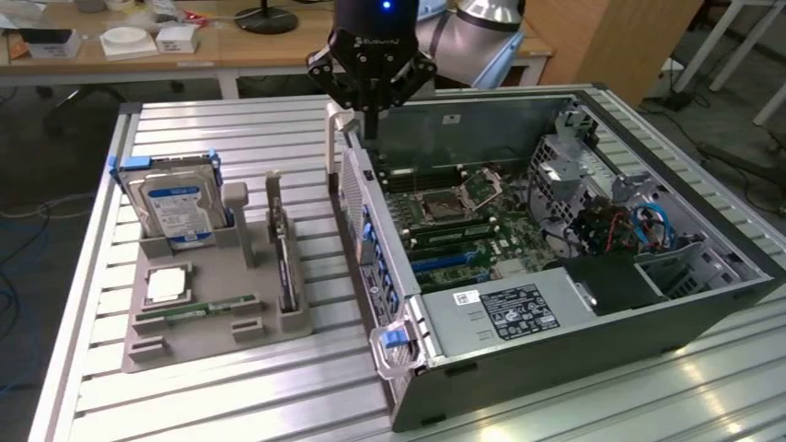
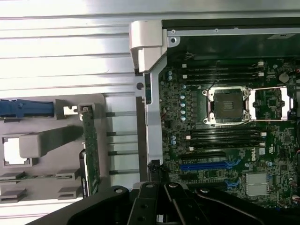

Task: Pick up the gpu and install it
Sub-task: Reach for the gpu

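Note:
The gpu (image 1: 282, 262) stands on its edge in a slot of the grey holder tray (image 1: 202, 343), on the exterior view's left of the open computer case (image 1: 724, 285). In the wrist view the gpu (image 2: 90, 150) shows as a thin green card edge beside the case wall. My gripper (image 1: 366, 127) hangs above the case's side wall near its far corner, well above and behind the gpu. Its black fingers (image 2: 149, 206) are shut with nothing between them. Inside the case lies the motherboard (image 1: 461, 221) with blue card slots (image 2: 211, 165).
The tray also holds a silver hard drive (image 1: 179, 210) with blue brackets, a processor chip (image 1: 166, 284) and a narrow memory stick (image 1: 199, 309). A drive cage and cables (image 1: 614, 221) fill the case's right side. Everything rests on a ribbed metal table (image 1: 246, 396).

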Controlling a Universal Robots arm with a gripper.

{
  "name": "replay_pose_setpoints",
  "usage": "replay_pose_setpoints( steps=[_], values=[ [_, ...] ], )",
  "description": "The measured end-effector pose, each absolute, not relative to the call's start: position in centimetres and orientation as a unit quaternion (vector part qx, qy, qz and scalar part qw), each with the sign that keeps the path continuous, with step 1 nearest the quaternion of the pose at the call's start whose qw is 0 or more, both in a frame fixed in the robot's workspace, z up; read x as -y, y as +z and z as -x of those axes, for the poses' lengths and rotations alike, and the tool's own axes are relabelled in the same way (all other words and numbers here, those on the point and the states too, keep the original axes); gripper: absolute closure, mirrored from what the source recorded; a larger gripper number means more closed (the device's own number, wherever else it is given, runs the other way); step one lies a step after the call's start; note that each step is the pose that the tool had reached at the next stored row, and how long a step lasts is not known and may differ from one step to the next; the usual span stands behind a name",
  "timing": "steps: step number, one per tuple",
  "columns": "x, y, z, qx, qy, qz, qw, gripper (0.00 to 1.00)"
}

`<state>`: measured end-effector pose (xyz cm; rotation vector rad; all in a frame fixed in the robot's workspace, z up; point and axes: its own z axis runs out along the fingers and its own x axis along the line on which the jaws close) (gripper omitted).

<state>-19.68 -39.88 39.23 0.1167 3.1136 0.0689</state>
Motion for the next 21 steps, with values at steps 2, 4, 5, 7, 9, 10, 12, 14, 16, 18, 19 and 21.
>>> replay_pose_setpoints(
  steps=[2, 4, 5, 7, 9, 10, 12, 14, 16, 18, 19, 21],
  values=[
    [39.9, 39.2, 20.1, -0.999, 0.022, -0.037, 0.013, 0.9],
    [39.9, 39.2, 20.6, -0.999, 0.022, -0.037, 0.012, 0.9],
    [39.9, 39.2, 20.8, -0.999, 0.022, -0.037, 0.012, 0.9],
    [39.9, 39.2, 21.3, -0.999, 0.022, -0.037, 0.012, 0.9],
    [39.9, 39.2, 21.7, -0.999, 0.022, -0.037, 0.012, 0.9],
    [39.9, 39.2, 22.0, -0.999, 0.022, -0.037, 0.013, 0.9],
    [39.9, 39.2, 22.4, -0.999, 0.022, -0.037, 0.012, 0.9],
    [39.9, 39.2, 22.9, -0.999, 0.022, -0.037, 0.013, 0.9],
    [39.9, 39.2, 23.4, -0.999, 0.022, -0.037, 0.013, 0.9],
    [39.9, 39.2, 24.0, -0.999, 0.022, -0.037, 0.013, 0.9],
    [39.9, 39.2, 24.2, -0.999, 0.022, -0.037, 0.012, 0.9],
    [39.9, 39.2, 24.7, -0.999, 0.022, -0.037, 0.013, 0.9]
  ],
)
